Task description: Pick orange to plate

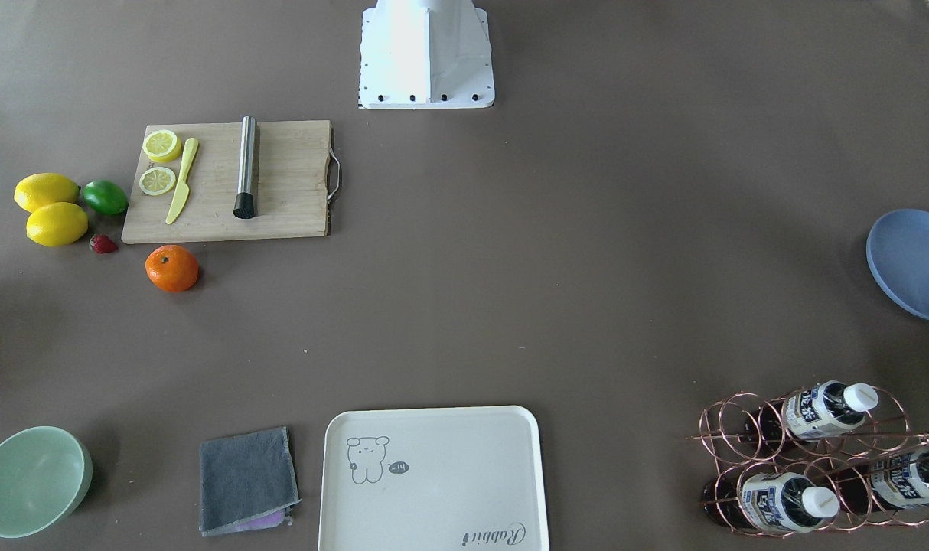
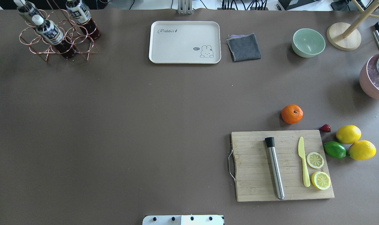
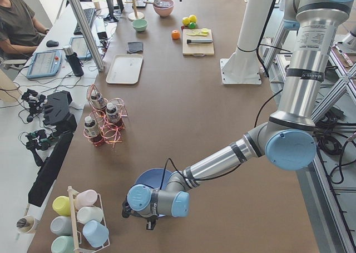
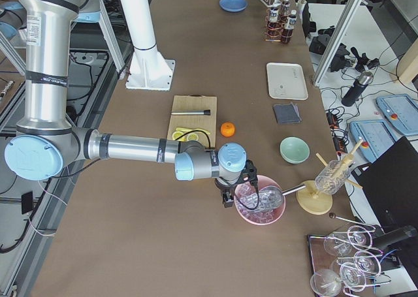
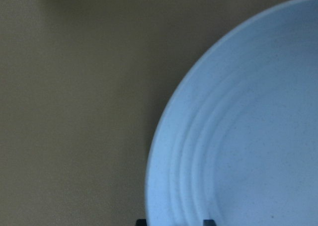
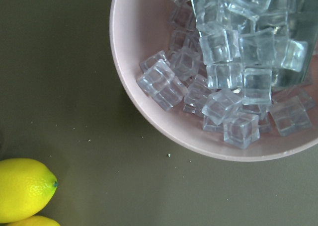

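The orange [image 2: 292,114] lies on the brown table just beyond the cutting board [image 2: 255,184], on the robot's right; it also shows small in the exterior right view [image 4: 227,129]. Nothing touches the orange. The periwinkle plate [image 1: 914,264] rests far off at the table's left end, empty. My left gripper [image 5: 175,223] hovers over the plate's rim [image 5: 164,136]; only two dark fingertips [image 5: 141,222] show, apart, the rim between them. My right gripper [image 4: 227,197] hangs beside a pink bowl of ice cubes [image 6: 149,116]; its fingers are hidden, so I cannot tell whether they are open, but it holds nothing.
Two lemons [image 2: 355,142], a lime [image 2: 334,149] and a strawberry [image 2: 325,128] lie right of the board, which carries a metal rod, yellow knife and lemon slices. Cream tray [image 2: 184,42], grey cloth [image 2: 244,47], green bowl [image 2: 308,42] and bottle rack [image 2: 56,31] line the far edge.
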Controlling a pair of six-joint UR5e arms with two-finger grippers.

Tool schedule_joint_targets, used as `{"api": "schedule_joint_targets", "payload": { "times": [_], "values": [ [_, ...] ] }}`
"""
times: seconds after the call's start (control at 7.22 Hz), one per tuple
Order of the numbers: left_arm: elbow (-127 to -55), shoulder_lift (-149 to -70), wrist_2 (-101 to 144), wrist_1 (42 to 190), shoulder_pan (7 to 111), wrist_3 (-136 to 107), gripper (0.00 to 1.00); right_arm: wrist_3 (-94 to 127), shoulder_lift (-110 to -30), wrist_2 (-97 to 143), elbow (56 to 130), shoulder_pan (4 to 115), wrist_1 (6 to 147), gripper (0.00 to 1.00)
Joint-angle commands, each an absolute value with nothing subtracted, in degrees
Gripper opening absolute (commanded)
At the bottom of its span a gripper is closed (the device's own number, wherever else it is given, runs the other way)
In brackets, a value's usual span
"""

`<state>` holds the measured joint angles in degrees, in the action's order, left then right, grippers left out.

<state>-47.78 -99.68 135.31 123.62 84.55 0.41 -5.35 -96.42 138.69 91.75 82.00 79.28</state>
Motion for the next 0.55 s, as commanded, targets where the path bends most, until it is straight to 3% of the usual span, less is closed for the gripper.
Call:
{"api": "schedule_joint_targets", "payload": {
  "times": [0.0, 0.42],
  "values": [
    [-54.7, -99.7, 136.2, 123.1, 84.1, -4.5, 0.00, -5.3, -96.4, 138.8, 91.8, 82.0, 79.3, 1.00],
    [-69.5, -99.3, 145.4, 122.7, 81.0, -19.2, 0.00, -5.3, -96.2, 139.0, 92.6, 81.8, 79.2, 1.00]
  ]
}}
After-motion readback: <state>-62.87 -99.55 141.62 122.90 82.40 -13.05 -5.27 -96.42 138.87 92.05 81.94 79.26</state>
